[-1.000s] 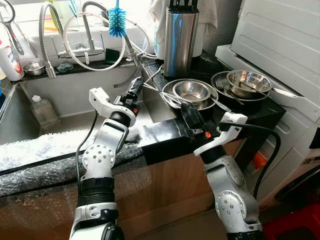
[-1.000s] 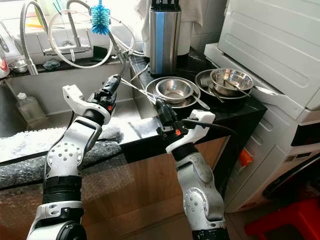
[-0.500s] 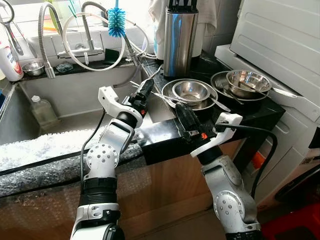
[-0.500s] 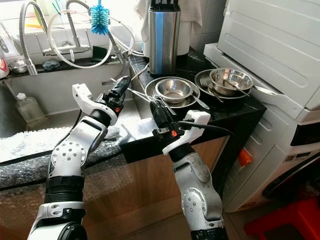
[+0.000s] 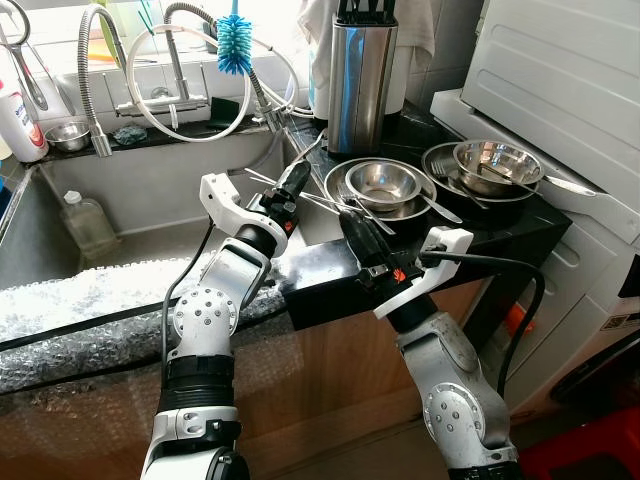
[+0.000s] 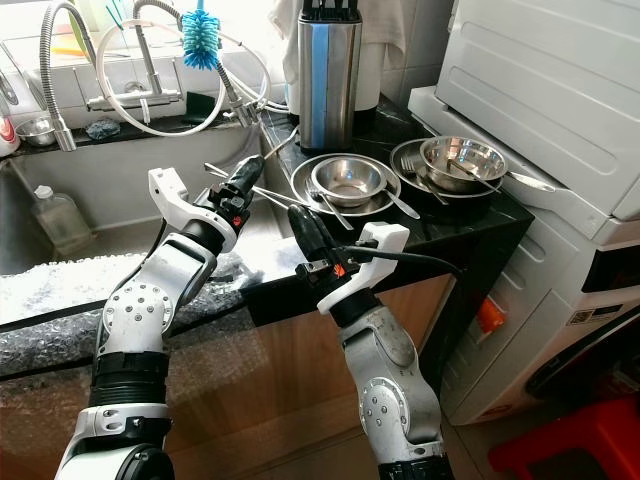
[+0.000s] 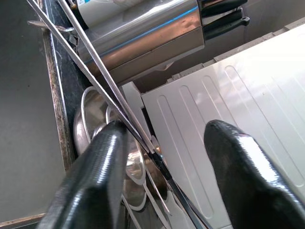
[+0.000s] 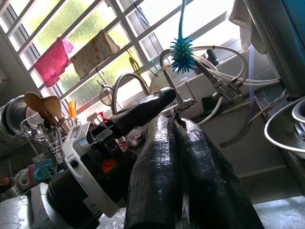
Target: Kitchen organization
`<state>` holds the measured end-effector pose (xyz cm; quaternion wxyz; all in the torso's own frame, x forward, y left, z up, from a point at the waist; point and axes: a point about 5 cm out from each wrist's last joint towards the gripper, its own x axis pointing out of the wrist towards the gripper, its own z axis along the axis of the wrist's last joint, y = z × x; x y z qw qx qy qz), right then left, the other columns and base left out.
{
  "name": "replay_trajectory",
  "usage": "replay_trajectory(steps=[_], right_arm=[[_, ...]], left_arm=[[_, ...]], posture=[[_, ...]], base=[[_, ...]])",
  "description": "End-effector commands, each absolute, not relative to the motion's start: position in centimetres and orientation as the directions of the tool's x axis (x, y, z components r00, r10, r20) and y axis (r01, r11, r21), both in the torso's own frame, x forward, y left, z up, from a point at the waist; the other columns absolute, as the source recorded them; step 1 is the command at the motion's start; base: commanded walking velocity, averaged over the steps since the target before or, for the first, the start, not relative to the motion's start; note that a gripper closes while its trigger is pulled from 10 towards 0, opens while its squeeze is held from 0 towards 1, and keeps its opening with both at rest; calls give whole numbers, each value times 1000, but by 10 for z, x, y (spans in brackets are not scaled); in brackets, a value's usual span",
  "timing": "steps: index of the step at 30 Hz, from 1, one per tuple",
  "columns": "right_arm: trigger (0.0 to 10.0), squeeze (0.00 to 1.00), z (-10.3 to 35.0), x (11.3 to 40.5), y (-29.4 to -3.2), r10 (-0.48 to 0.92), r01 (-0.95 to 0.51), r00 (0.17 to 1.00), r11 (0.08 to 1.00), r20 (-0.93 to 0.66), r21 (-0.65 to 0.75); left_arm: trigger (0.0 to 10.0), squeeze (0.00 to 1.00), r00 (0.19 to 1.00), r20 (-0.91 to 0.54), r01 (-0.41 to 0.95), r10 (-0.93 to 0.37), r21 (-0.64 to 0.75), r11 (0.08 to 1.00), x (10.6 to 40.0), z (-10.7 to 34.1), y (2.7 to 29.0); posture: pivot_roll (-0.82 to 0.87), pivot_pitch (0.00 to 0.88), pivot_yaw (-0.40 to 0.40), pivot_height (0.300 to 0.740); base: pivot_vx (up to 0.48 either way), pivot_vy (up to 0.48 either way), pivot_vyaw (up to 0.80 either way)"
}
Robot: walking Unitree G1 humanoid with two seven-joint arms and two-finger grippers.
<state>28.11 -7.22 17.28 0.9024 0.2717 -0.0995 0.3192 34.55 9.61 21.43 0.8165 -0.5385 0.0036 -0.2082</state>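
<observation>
Two thin metal sticks (image 5: 322, 203) are held slanted in the air over the black counter's (image 5: 330, 265) sink-side edge, in front of a plate holding nested steel bowls (image 5: 381, 184). My left gripper (image 5: 296, 178) is open right at these sticks. In the left wrist view the sticks (image 7: 95, 71) run past one black finger (image 7: 90, 181), with the other finger (image 7: 248, 176) well apart. My right gripper (image 5: 355, 226) is shut on the sticks, hovering over the counter's front just right of the left one. Its pressed-together fingers (image 8: 162, 157) point toward the sink.
A second stack of steel bowls and cutlery (image 5: 496, 164) sits at the right. A steel knife block (image 5: 358, 82) stands behind the bowls. A blue brush (image 5: 235, 45) and hoses hang over the sink (image 5: 130, 200). Bubble wrap (image 5: 90, 300) covers the near counter, and a white appliance (image 5: 560, 90) stands at the right.
My left gripper has swung right and forward to the metal sticks. My right gripper has drifted left, closer to the left one. The sticks now reach further left.
</observation>
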Motion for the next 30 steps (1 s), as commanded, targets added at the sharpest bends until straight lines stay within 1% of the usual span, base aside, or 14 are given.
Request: replay_trajectory(steps=[1,9,17,30], right_arm=[[10000,0,174,280,-70,513,-628,778,645,362,436],[10000,0,173,284,-74,485,-597,802,674,348,436],[10000,0,169,290,-81,426,-525,850,730,308,439],[10000,0,164,294,-84,385,-470,882,763,271,444]], left_arm=[[0,0,910,220,342,-350,-877,336,344,215,93],[0,0,913,219,337,-344,-879,337,344,214,95],[0,0,916,218,334,-338,-880,337,345,213,97],[0,0,913,225,339,-341,-883,324,344,212,98]], posture=[[-108,0,19,740],[-107,0,18,740],[-108,0,19,740],[-108,0,19,740]], base=[[0,0,0],[0,0,0],[0,0,0],[0,0,0]])
